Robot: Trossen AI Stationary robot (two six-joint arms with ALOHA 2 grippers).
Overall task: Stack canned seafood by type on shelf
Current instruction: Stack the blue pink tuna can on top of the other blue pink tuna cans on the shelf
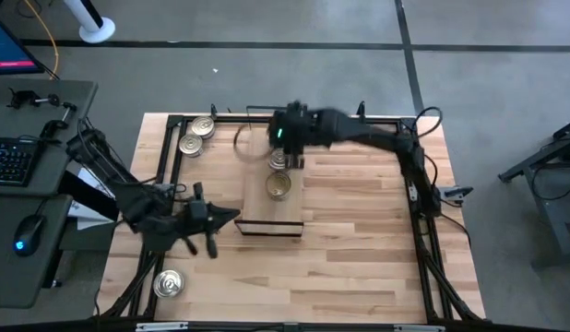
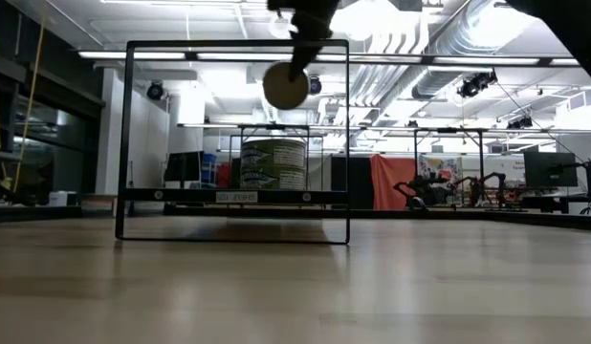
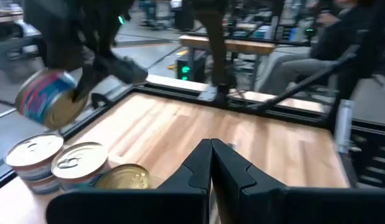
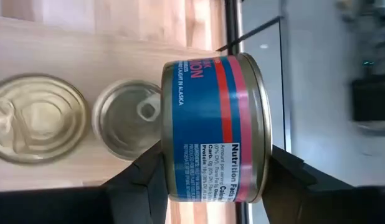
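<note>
My right gripper hangs over the far end of the shelf, shut on a blue-labelled tin, which shows as a round disc in the low view. Below it, a silver-lidded tin and a gold-lidded tin stand on the board; the low view shows tins stacked inside the black frame. My left gripper is shut and empty, level beside the shelf's near-left end. Its own view shows its shut fingers. My right gripper pinches the blue tin between its two fingers, one finger on the flat bottom and the other on the lid side. It comes from above, pointing down. The tin is lifted clear, turned on edge above the shelf.
Two silver-lidded tins stand at the table's far left corner and one tin near the near left edge. A black frame borders the tabletop. Bare wood lies right of the shelf. People sit beyond the table in the left wrist view.
</note>
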